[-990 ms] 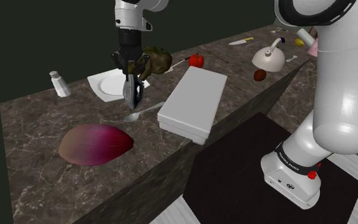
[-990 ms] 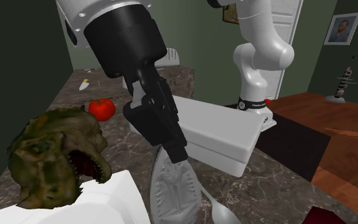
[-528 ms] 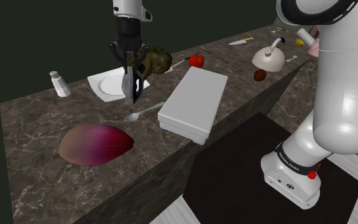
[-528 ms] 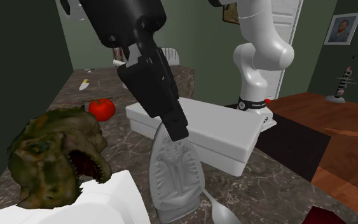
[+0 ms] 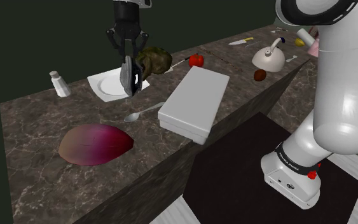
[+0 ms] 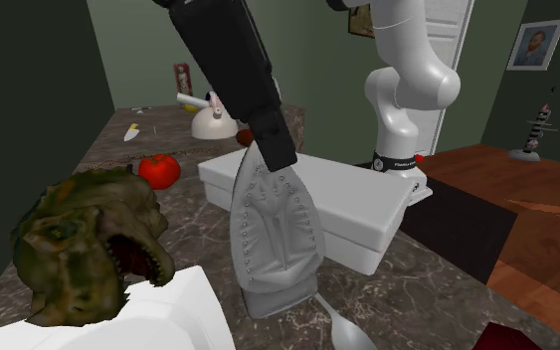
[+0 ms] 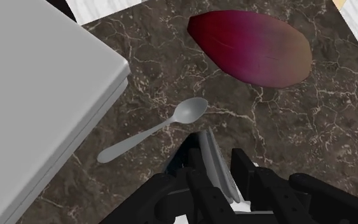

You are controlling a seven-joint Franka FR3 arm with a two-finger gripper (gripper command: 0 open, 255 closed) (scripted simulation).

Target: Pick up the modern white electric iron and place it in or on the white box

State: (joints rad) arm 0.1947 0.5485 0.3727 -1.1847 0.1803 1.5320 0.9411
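above the dark marbled counter [image 5: 31,127], my gripper [image 5: 128,52] is clamped on the white iron [image 6: 273,234] (soleplate upright, tip up), lifted off the surface near the spoon [image 7: 152,130], at the shoulder view's left of the white box [image 5: 193,102].

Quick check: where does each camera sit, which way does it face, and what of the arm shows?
Shoulder view: beside the stand, looking down along the counter; white arm at right, gripper holding the iron.
Second exterior view: low on the counter by the dinosaur head, facing the stand; gripper close up, white arm behind.
Wrist view: on the hand, looking down at the spoon; fingers clasp the iron.
Shared by all: iron, white box.
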